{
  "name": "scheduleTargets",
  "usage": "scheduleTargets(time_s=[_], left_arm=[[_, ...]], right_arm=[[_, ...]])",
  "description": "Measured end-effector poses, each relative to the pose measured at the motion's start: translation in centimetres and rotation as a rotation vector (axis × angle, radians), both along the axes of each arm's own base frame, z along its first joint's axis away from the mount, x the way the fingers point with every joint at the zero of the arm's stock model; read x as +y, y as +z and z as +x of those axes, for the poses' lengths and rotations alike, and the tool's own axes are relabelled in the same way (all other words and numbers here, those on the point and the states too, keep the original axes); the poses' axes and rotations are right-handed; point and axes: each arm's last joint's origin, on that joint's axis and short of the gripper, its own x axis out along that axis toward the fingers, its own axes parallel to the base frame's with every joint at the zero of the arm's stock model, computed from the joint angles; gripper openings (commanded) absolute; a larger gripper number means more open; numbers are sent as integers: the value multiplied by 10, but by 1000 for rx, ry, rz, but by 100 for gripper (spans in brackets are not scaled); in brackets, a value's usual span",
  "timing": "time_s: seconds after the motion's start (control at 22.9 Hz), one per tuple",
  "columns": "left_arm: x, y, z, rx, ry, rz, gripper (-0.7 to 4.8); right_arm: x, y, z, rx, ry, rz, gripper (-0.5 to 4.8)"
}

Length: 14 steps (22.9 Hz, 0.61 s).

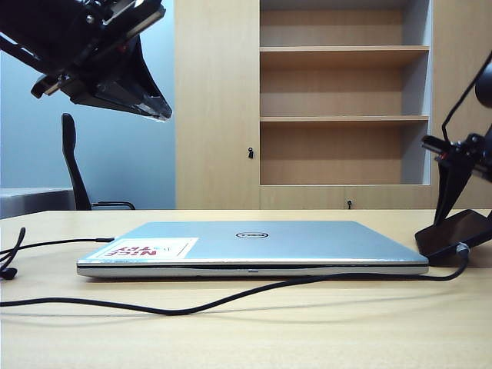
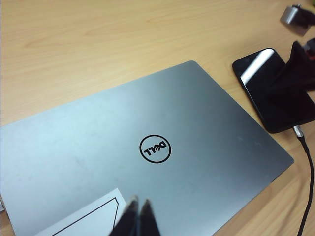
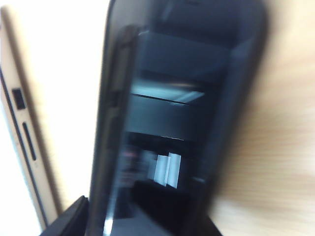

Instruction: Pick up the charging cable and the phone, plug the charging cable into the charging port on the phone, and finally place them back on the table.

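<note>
While the left gripper [image 2: 139, 209] hangs closed above the laptop [image 1: 254, 246], the right gripper [image 1: 455, 201], its opening unclear, is at the phone [image 2: 275, 91], which is tilted with its right side off the table [image 1: 307, 330], the charging cable [image 1: 231, 296] plugged in.

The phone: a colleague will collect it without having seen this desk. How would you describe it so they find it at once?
Start at the closed silver laptop in the middle of the table. Just off its right edge is the phone, tilted up at the right gripper. It is a small, glossy black slab with the charging cable plugged into its end.
</note>
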Motion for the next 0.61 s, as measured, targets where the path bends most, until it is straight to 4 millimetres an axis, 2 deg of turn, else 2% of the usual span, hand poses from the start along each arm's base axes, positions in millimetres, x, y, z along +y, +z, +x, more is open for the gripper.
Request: scheduleTargets(time_s=[0.22, 0.31, 0.35, 0.44, 0.48, 0.61], left_arm=[[0, 0, 0, 0, -1, 0, -6], [0, 0, 0, 1, 0, 1, -6], [1, 1, -1, 0, 0, 0, -6], [4, 7, -6, -19, 0, -12, -6], [6, 12, -10, -34, 0, -22, -6], [14, 27, -22, -81, 0, -51, -6]], right_arm=[[-5, 41, 5, 40, 47, -186, 267], [-5, 73, 9, 17, 46, -198, 110], [-5, 85, 9, -11, 44, -200, 57], [-2, 116, 1, -108, 45, -212, 10], [1, 134, -10, -173, 45, -215, -5], [8, 171, -35, -330, 49, -223, -5]])
